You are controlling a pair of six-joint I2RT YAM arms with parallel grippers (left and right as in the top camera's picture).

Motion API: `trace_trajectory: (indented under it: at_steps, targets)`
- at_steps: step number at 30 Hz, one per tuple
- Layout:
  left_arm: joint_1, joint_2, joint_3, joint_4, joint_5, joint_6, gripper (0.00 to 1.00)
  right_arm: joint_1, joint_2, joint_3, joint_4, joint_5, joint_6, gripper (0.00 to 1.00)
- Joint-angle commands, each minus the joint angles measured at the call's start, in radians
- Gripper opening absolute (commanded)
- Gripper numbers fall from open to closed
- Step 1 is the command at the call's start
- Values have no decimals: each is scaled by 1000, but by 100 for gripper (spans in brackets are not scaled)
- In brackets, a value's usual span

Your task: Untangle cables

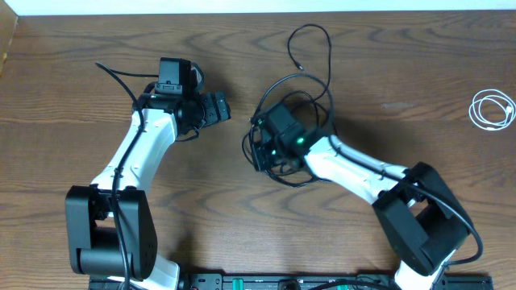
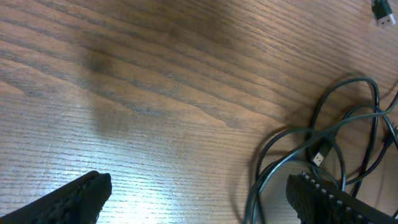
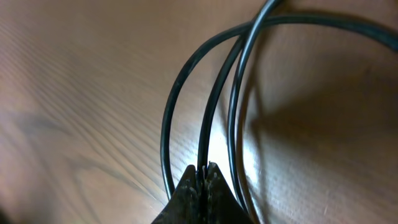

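Note:
A tangle of black cables (image 1: 310, 97) lies mid-table, with one loop (image 1: 313, 36) reaching toward the far edge. My right gripper (image 1: 266, 153) is down in the tangle's left side. In the right wrist view it (image 3: 202, 168) is shut on one black strand (image 3: 214, 106), and two more strands (image 3: 169, 118) curve past on either side. My left gripper (image 1: 216, 109) hovers left of the tangle, open and holding nothing. In the left wrist view its fingers (image 2: 87, 193) stand wide apart over bare wood, with cable loops (image 2: 311, 140) and a small plug (image 2: 319, 158) beside the right finger. A coiled white cord (image 1: 492, 109) lies far right.
The wooden table (image 1: 81, 64) runs to its far edge at the top. Thicker black wires (image 1: 117, 76) run along both arms. Another plug end (image 2: 382, 12) shows at the top right of the left wrist view. The arm bases (image 1: 105, 234) stand at the near edge.

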Motion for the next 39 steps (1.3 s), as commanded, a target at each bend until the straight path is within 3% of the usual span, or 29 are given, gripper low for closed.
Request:
trace_trajectory:
  at_steps: [1,13,20,39]
  targets:
    - [2,-14,-3,-1,-3,-8,96,-53,-21,-2,39,-150,30,1]
    - [2,-14,-3,3,58,4,98,-153,-21,-2,118,-208,48,1]
    - [2,-14,-3,30,294,169,98,-171,-21,-2,188,-256,101,1]
    - [-27,-14,-3,45,293,169,98,-182,-21,-2,402,-463,172,1]
